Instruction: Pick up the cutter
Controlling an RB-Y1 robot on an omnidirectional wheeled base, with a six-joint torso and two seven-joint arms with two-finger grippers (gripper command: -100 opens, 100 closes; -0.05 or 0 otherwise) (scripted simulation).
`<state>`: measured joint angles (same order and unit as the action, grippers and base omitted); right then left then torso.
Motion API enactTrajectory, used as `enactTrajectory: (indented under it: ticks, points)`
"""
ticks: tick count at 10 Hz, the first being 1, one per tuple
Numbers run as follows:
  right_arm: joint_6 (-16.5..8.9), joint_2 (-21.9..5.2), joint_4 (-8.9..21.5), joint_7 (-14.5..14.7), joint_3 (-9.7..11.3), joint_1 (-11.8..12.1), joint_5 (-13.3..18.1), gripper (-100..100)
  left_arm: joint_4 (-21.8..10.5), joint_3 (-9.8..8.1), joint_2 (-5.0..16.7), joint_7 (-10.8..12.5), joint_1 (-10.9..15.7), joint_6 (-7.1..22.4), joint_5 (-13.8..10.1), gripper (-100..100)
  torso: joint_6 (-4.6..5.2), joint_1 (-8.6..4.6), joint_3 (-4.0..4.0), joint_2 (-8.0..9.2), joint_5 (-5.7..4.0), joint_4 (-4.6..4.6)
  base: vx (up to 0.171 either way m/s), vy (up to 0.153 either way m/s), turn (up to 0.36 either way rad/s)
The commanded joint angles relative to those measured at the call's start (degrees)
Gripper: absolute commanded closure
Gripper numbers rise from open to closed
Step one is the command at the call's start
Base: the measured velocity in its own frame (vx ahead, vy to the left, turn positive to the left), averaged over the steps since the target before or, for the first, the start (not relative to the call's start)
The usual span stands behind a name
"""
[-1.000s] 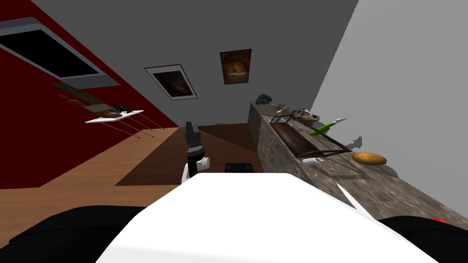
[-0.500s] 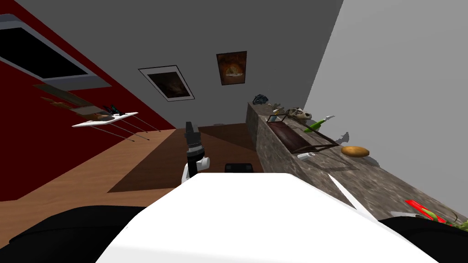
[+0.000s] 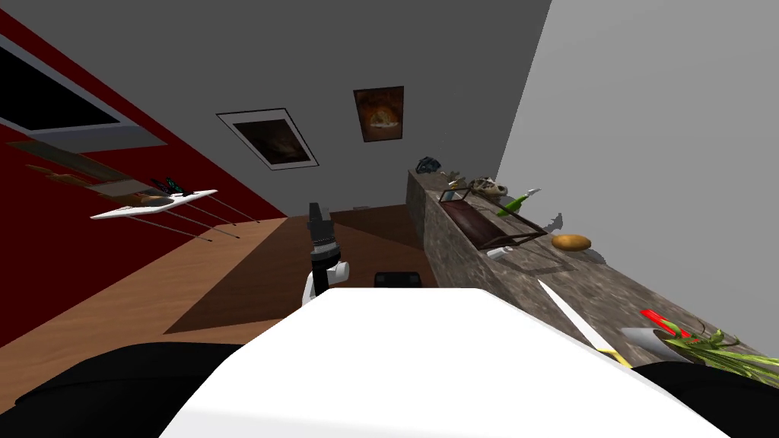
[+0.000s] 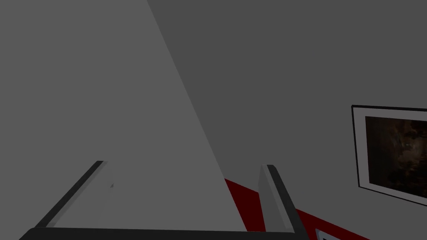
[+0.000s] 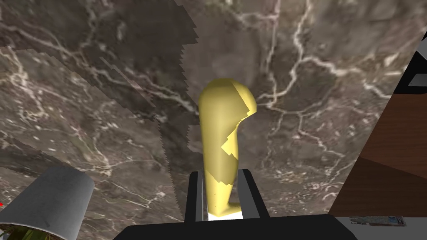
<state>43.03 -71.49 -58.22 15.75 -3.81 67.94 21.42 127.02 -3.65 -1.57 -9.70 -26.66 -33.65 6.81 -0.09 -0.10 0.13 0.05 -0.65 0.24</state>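
The cutter has a yellow handle (image 5: 219, 141) and a long white blade (image 3: 567, 313). My right gripper (image 5: 220, 183) is shut on the handle, its dark fingers (image 5: 250, 196) pressing both sides, over the brown marbled counter (image 5: 104, 83). In the head view the blade slants across the counter (image 3: 608, 293) at my right side. My left gripper (image 4: 184, 165) is open and holds nothing. It is raised in front of my chest, where the head view shows the left gripper (image 3: 316, 217) over the floor.
A grey pot (image 5: 50, 204) with a green plant (image 3: 707, 351) stands on the counter close to the cutter. Farther along lie a brown oval lump (image 3: 570, 242), a dark tray (image 3: 487, 220) and a green item (image 3: 515, 202). A white table (image 3: 152, 205) stands at the left wall.
I have moved along the counter: its far objects have slid left and shrunk, and the potted plant has come into view at my right. The cutter has stayed in my right gripper.
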Motion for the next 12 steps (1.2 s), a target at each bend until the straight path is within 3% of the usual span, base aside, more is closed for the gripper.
enactTrajectory:
  ticks: [1, 2, 3, 4, 5, 6, 8, 9, 10, 11, 12]
  points:
    - [-0.6, -0.4, -2.0, -0.4, -0.4, 0.7, 0.0, 100, 0.0, 0.0, 0.0, 0.0, 0.0, 0.0, 0.0, 0, 0.0, 0.0, 0.0, 0.0, 0.0, 0.0, -0.012, -0.003, -0.001]
    - [-3.1, -2.5, -4.1, -2.6, -1.3, 1.9, 0.5, 100, 0.0, 0.0, 0.0, 0.0, 0.0, 0.0, 0.0, 0, -0.04, 0.02, -0.03, -0.06, 0.0, -0.01, -0.021, -0.006, -0.136]
    - [-3.1, -2.5, -6.1, -2.6, -1.3, 1.9, 0.5, 100, 0.0, 0.0, 0.0, 0.0, 0.0, 0.0, 0.0, 0, 0.01, 0.03, -0.03, -0.05, 0.05, -0.02, -0.03, -0.006, -0.071]
    - [-5.5, -4.5, -8.7, -4.7, -2.2, 3.2, 1.1, 100, 0.0, 0.0, 0.0, 0.0, 0.0, 0.0, 0.0, 0, -0.04, 0.04, -0.02, -0.03, 0.01, 0.0, -0.046, -0.013, -0.127]
    - [-5.5, -4.5, -10.1, -4.7, -2.2, 3.2, 1.1, 100, 0.0, 0.0, 0.0, 0.0, 0.0, 0.0, 0.0, 0, 0.0, 0.0, 0.01, 0.02, 0.02, 0.0, -0.04, -0.012, -0.063]
    - [-7.9, -6.6, -11.8, -6.8, -3.1, 4.4, 1.7, 100, 0.0, 0.0, 0.0, 0.0, 0.0, 0.0, 0.0, 0, -0.03, 0.0, 0.01, 0.02, 0.0, 0.01, -0.035, -0.014, -0.136]
    - [-7.9, -6.6, -14.2, -6.8, -3.1, 4.4, 1.7, 100, 0.0, 0.0, 0.0, 0.0, 0.0, 0.0, 0.0, 0, -0.01, 0.01, 0.01, 0.01, 0.01, 0.0, -0.023, -0.007, -0.037]
    - [-10.4, -8.6, -15.9, -8.9, -4.0, 5.6, 2.3, 100, 0.0, 0.0, 0.0, 0.0, 0.0, 0.0, 0.0, 0, -0.07, 0.04, -0.03, -0.06, -0.01, 0.0, -0.026, -0.009, -0.094]
    - [-10.4, -8.6, -17.9, -8.9, -4.0, 5.6, 2.3, 100, 0.0, 0.0, 0.0, 0.0, 0.0, 0.0, 0.0, 0, -0.03, 0.02, -0.03, -0.05, 0.03, -0.02, -0.028, -0.01, -0.106]
    - [-10.2, -8.3, -17.0, -8.6, -4.0, 5.6, 2.2, 100, 0.0, 0.0, 0.0, 0.0, 0.0, 0.0, 0.0, 0, -0.03, 0.03, -0.02, -0.03, -0.02, -0.01, -0.01, 0.001, -0.014]
    - [-10.4, -8.3, -17.3, -8.8, -3.9, 5.6, 2.3, 0, 0.0, 0.0, 0.0, 0.0, 0.0, 0.0, 0.0, 0, -0.04, 0.03, -0.04, -0.06, 0.01, -0.02, 0.0, 0.0, 0.0]
